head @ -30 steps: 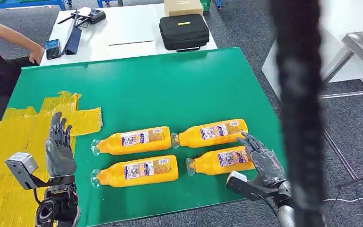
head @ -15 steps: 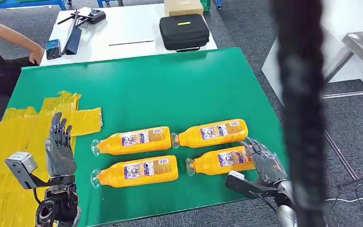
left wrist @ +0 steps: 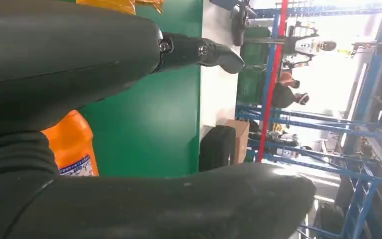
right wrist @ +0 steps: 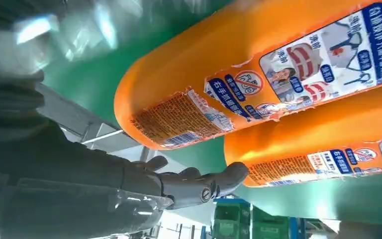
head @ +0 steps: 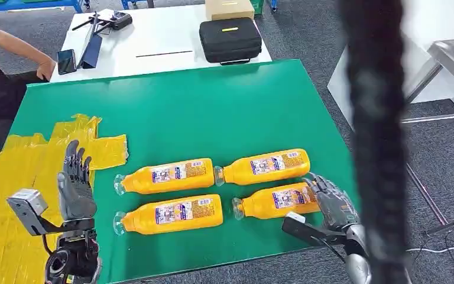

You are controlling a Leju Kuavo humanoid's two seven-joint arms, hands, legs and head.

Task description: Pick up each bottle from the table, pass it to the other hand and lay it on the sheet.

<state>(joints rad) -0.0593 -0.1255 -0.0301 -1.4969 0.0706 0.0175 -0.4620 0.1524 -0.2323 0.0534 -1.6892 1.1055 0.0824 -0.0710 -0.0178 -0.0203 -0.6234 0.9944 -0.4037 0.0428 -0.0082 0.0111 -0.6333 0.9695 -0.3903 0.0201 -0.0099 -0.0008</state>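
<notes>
Nearest, at the front edge of the green table (head: 213, 106), the left hand (head: 75, 183) is held upright over the table's left side, palm raised, fingers straight and apart, with nothing in it. It is seen above the border between the green surface and the yellow sheet (head: 18, 177), which is spread over the table's left end with a crumpled flap reaching towards the bottles. At the front right corner, the right hand (head: 331, 201) is being lowered, open, towards the base of the front right bottle (head: 275, 201); its fingers are spread over that end, and the bottle is not yet gripped. In the right wrist view the same bottle (right wrist: 258, 74) is seen close beside the fingers (right wrist: 199, 186), with a second one (right wrist: 318, 144) lying just beyond it.

Four orange bottles are laid on their sides in two rows, caps to the left — the front left bottle (head: 171, 214), the front right one, then the rear left bottle (head: 166, 175) and the rear right bottle (head: 264, 165). None is on the sheet.

Farther back, a white table (head: 153, 41) is butted against the green one; a black case (head: 230, 39), a cardboard box (head: 229, 8) and a phone (head: 66, 60) are set on it. A person's arm (head: 12, 42) is stretched towards the phone from the left.
</notes>
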